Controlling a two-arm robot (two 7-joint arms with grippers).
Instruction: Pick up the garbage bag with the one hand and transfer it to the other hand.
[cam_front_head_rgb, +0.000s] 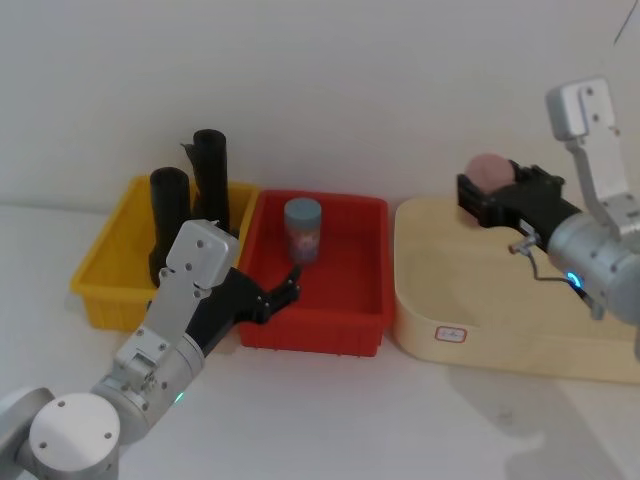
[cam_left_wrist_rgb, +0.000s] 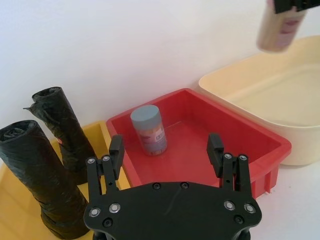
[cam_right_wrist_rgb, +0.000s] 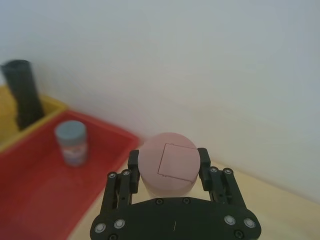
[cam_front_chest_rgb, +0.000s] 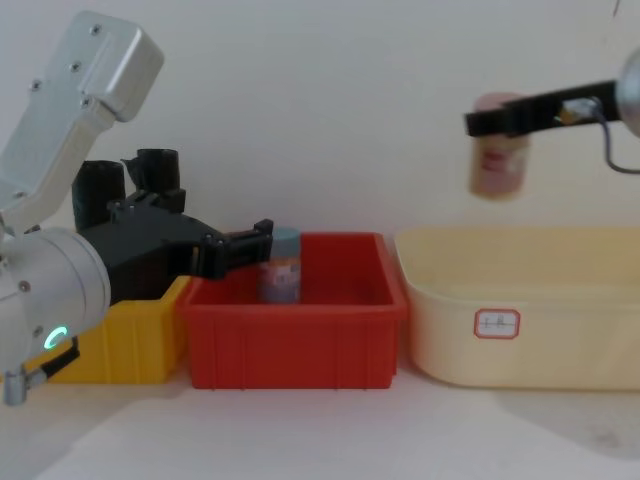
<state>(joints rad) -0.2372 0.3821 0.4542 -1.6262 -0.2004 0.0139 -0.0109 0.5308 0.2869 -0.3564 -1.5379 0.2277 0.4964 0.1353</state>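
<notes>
1 white table (cam_front_head_rgb: 350, 420), plain wall (cam_front_head_rgb: 350, 90); left end effector (cam_front_head_rgb: 290, 284) open, right end effector (cam_right_wrist_rgb: 168, 161) around pink bottle (cam_front_chest_rgb: 497, 160).

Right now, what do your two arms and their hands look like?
The left arm is a silver-grey cylinder with a boxy pale-grey link and a green-cyan ring light; its left hand is black, studded with silver screws. The right arm is likewise silver-grey, with a blue light and a thin black cable; its right hand is black too.
</notes>
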